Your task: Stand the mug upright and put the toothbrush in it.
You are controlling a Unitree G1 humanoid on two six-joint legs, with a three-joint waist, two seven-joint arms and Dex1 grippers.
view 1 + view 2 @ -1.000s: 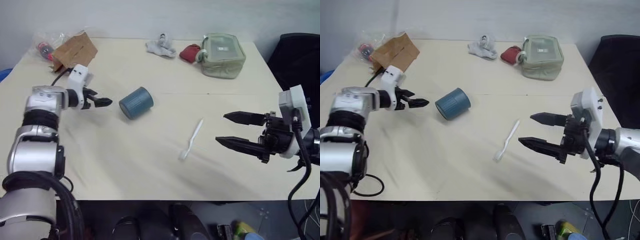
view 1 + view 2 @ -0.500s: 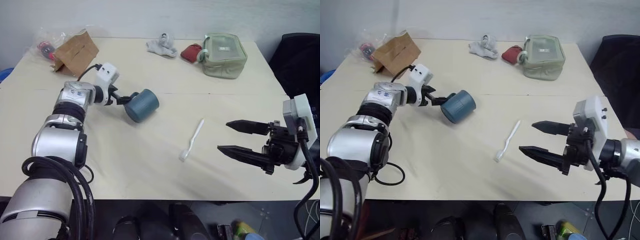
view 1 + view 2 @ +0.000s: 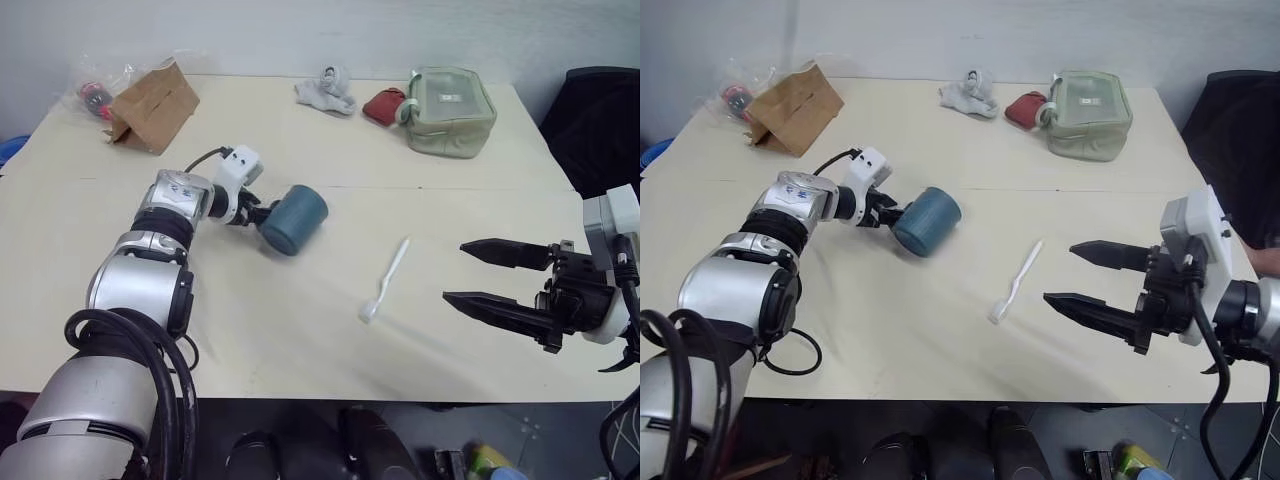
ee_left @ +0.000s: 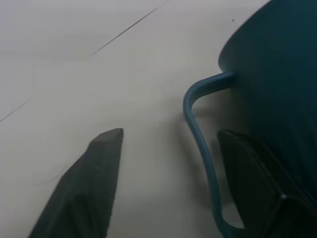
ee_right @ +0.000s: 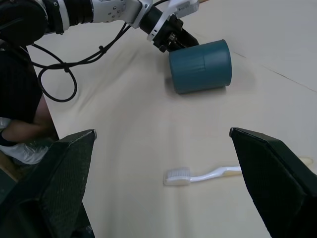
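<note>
Beige table (image 3: 300, 360) | teal mug (image 3: 296, 219) on its side, thin loop handle (image 4: 198, 134)

A cream table (image 3: 300, 360) carries clutter along its far edge: a brown paper bag (image 3: 152, 102) at the left with a plastic wrapper (image 3: 88, 92) beside it; a grey cloth (image 3: 325, 92); a red pouch (image 3: 381, 105) touching a green case (image 3: 447, 110); a black chair (image 3: 600, 120) stands at the right.

Even, diffuse overhead light; table (image 3: 300, 330) bright cream, no glare. Shadows soft, short: faint one under mug (image 3: 294, 220), thin one beside toothbrush (image 3: 386, 279). Head views fairly sharp, slight softness toward far edge. Left wrist view dimmer, close-range blur on fingers (image 4: 89, 193) and mug handle. Right wrist view: near fingers defocused, table sharp.
</note>
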